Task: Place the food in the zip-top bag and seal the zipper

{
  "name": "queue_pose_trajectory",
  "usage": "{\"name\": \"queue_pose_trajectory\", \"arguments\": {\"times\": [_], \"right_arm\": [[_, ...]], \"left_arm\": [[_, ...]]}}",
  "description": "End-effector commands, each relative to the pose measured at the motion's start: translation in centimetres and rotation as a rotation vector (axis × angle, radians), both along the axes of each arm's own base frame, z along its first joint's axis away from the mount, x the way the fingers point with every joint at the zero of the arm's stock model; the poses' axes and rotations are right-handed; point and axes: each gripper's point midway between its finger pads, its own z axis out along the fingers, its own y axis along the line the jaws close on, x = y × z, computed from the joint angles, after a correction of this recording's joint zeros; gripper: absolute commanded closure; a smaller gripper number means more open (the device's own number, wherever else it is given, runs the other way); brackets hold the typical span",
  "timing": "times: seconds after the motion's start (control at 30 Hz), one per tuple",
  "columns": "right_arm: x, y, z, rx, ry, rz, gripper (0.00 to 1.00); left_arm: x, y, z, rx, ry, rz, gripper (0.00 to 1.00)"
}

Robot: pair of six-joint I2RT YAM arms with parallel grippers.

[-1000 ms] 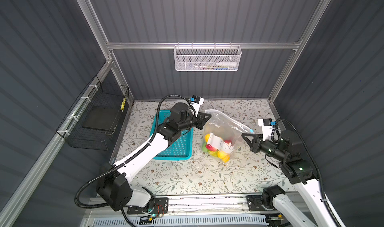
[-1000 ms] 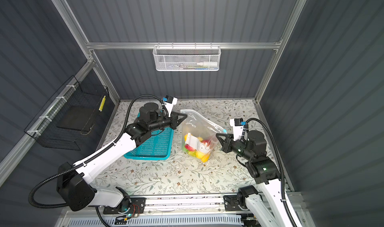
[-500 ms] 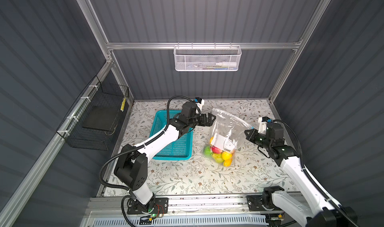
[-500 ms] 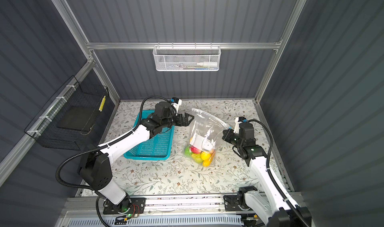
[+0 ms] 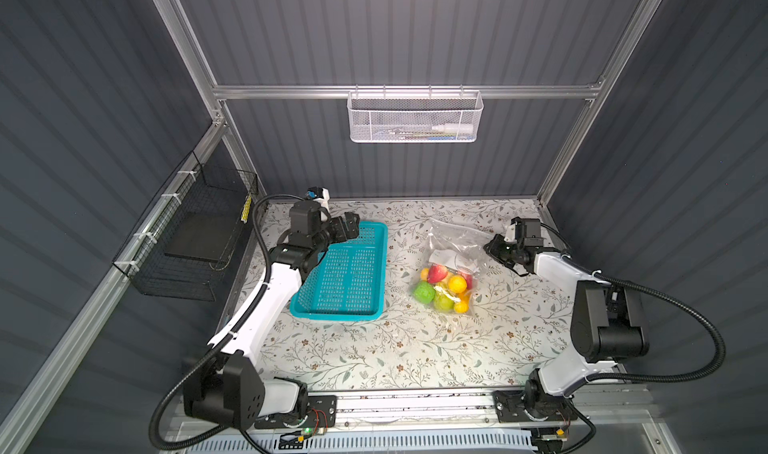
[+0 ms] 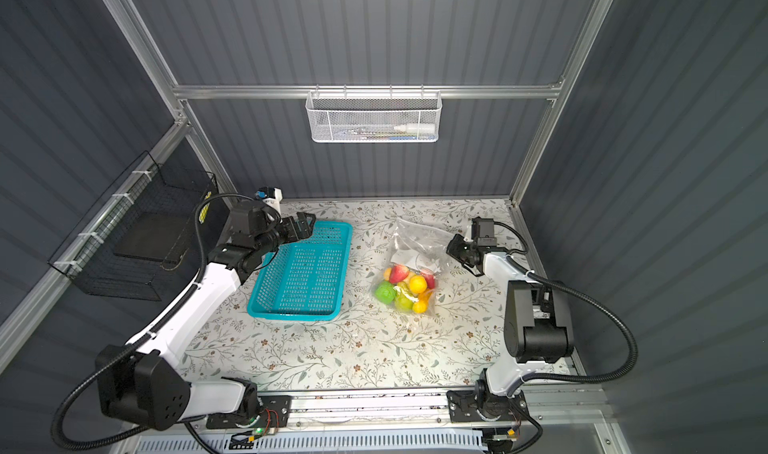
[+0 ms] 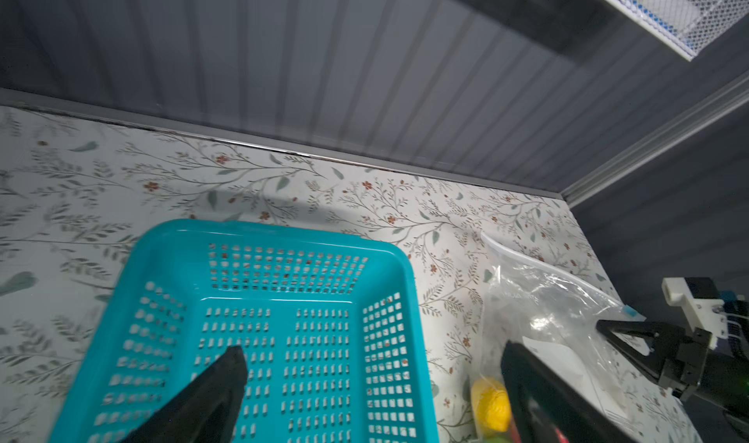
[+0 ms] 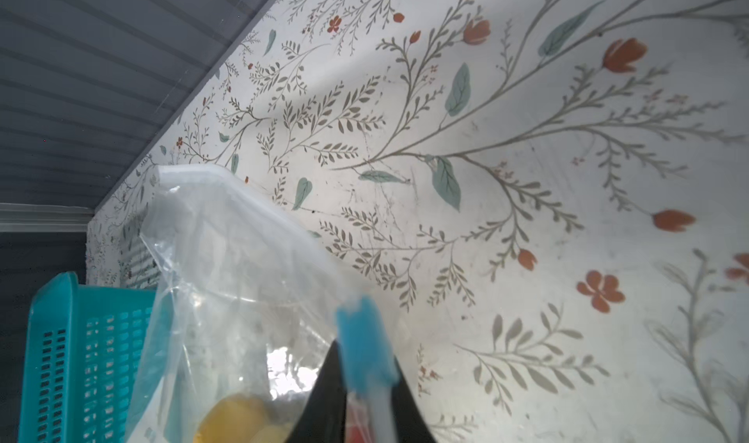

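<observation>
The right gripper (image 5: 493, 248) has its jaws only a little apart. In the right wrist view the blue tab (image 8: 362, 339) at the end of the zipper (image 8: 194, 174) sits between its black fingers (image 8: 320, 404). Whether they pinch the tab or merely flank it, I cannot tell. The gripper is low at the far right of the table (image 5: 374, 348), right at the mouth corner of the bag (image 5: 455, 240).

The left gripper (image 7: 373, 380) is spread wide and has hold of nothing. It hangs over the far left end of the basket (image 5: 349, 277), above the perforated floor.

The bag (clear and crinkled, so the flowered table shows through it) lies to the right of the basket and apart from it. Its mouth is at the far end, and the zipper runs along that edge toward the right gripper. Whether the strip is pressed closed along its length is not clear.

The fruit (image 5: 444, 288) is inside the bag, heaped at its near end: a green ball (image 5: 423, 292), a red strawberry (image 5: 436, 272), a yellow-orange citrus (image 5: 457, 283) and a green pear (image 5: 444, 302) among them. A white label (image 5: 444, 258) sits just beyond the heap on its far side. Both top views show the bag resting on the table — only its mouth corner reaches up to the right gripper.
</observation>
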Motion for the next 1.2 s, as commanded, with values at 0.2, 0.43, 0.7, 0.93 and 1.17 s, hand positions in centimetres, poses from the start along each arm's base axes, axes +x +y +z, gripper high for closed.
{"name": "queue_pose_trajectory", "arguments": {"times": [0.2, 0.43, 0.7, 0.93, 1.17], "right_arm": [[0.7, -2.8, 4.8, -0.235, -0.113, 0.032, 0.33], [-2.9, -6.0, 7.2, -0.401, -0.174, 0.001, 0.18], [-5.8, -6.7, 5.5, -0.471, -0.265, 0.0, 0.14], [-7.6, -6.6, 4.6, -0.526, -0.428, -0.002, 0.14], [-7.5, -6.7, 2.7, -0.566, -0.491, 0.005, 0.14]], "left_arm": [[-0.8, 8.9, -5.0, 0.115, 0.124, 0.192, 0.0], [-0.1, 11.9, -8.9, 0.051, 0.201, 0.246, 0.0], [0.1, 8.6, -12.6, -0.117, 0.253, 0.09, 0.0], [-1.3, 4.6, -13.7, -0.284, 0.292, -0.022, 0.0], [-2.3, -2.7, -13.2, -0.302, 0.306, -0.129, 0.0]]}}
